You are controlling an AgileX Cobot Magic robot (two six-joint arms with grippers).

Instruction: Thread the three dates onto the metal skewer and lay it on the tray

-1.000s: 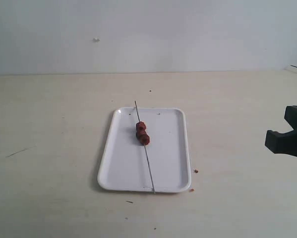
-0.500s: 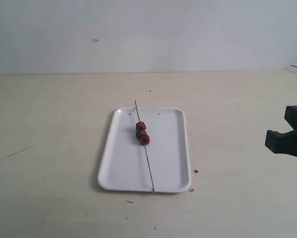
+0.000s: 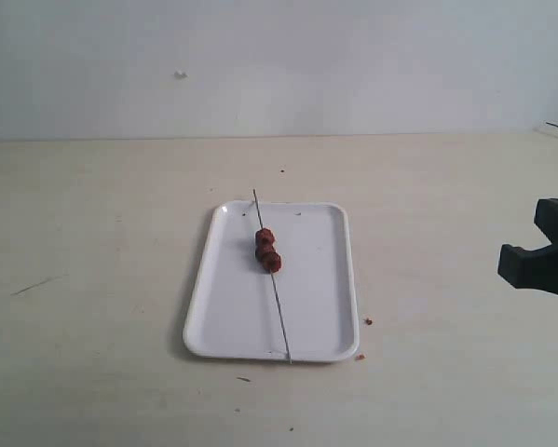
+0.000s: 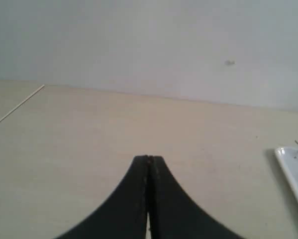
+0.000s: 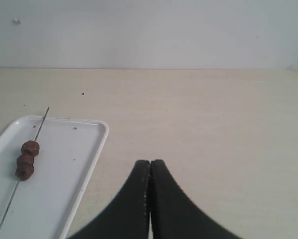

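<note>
Beige tabletop [image 3: 92,279], nothing shifts: the metal skewer [image 3: 280,321] with the three dates [image 3: 267,251] stays across the tray [image 3: 227,307]; left gripper [image 4: 148,160] and right gripper [image 5: 150,163] pressed together, empty. Task seems done.

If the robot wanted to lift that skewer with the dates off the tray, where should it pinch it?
Probably the long bare stretch of the metal skewer between the three dates and its near end, coming straight down with jaws closing across the rod. It lies flat along the tray, too thin to catch sideways, and that stretch keeps clear of the fruit.
</note>
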